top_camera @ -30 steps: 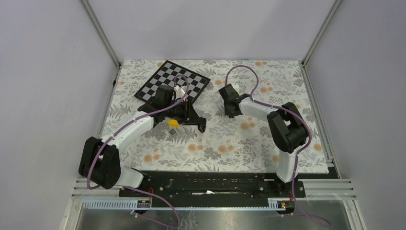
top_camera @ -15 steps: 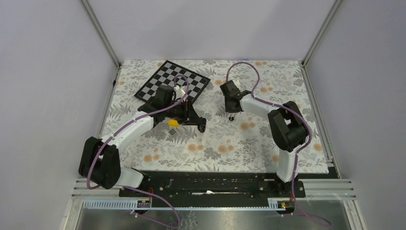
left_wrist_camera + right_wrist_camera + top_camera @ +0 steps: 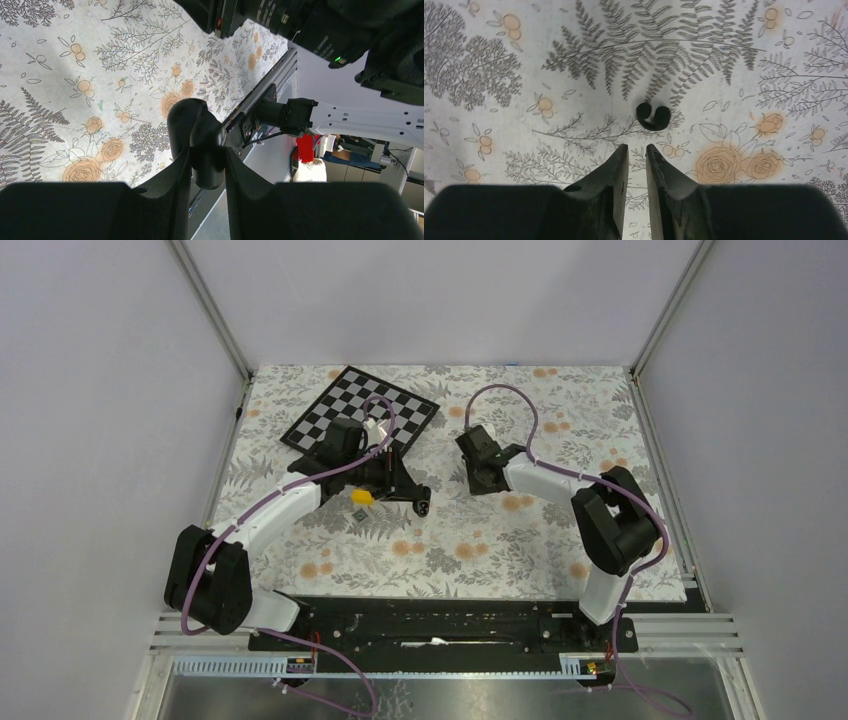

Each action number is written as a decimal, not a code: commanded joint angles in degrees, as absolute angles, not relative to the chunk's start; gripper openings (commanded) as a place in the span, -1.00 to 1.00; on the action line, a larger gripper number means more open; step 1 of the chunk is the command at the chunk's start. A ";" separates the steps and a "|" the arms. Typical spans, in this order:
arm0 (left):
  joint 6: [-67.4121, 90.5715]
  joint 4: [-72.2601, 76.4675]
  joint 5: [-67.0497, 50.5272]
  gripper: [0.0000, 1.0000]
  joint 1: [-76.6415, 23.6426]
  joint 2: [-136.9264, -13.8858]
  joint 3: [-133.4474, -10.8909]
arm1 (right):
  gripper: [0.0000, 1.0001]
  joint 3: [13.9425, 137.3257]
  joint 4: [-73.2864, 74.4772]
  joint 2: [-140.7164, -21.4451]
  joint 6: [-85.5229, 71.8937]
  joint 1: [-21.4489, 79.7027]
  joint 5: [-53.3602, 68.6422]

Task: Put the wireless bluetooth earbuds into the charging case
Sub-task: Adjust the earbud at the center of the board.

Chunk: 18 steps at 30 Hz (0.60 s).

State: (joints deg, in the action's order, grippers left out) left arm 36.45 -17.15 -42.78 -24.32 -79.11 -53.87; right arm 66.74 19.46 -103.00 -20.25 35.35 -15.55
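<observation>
my left gripper [image 3: 206, 161] is clamped on the black charging case [image 3: 196, 131], both fingers pressed against its rounded sides, over the floral cloth [image 3: 75, 75]. my right gripper [image 3: 636, 150] has its fingers only a narrow slit apart, holding nothing. the black earbud [image 3: 653, 116] lies on the cloth just ahead of those fingertips, not touching them.

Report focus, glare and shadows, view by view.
Top external: even light, sharp, no glare. Left wrist: the black charging case in the left hand is dark and detail-poor against a brighter background. Right wrist: floral cloth and black earbud sharp, the right hand a dark silhouette.
</observation>
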 commanded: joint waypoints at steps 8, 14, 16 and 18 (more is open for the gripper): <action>35.76 -16.00 -42.38 -1.00 -24.17 -78.40 -56.25 | -0.45 68.08 18.67 -105.07 -16.92 36.94 -16.82; 35.50 -16.32 -42.19 -1.00 -24.17 -78.21 -56.27 | -0.45 68.90 18.63 -107.07 -15.65 36.99 -18.19; 35.49 -16.34 -42.10 -1.00 -24.17 -78.14 -56.18 | -0.45 69.06 18.70 -107.51 -15.32 36.97 -18.57; 35.46 -16.35 -42.23 -1.00 -24.17 -78.16 -56.16 | -0.46 69.17 18.42 -107.58 -15.06 36.98 -19.01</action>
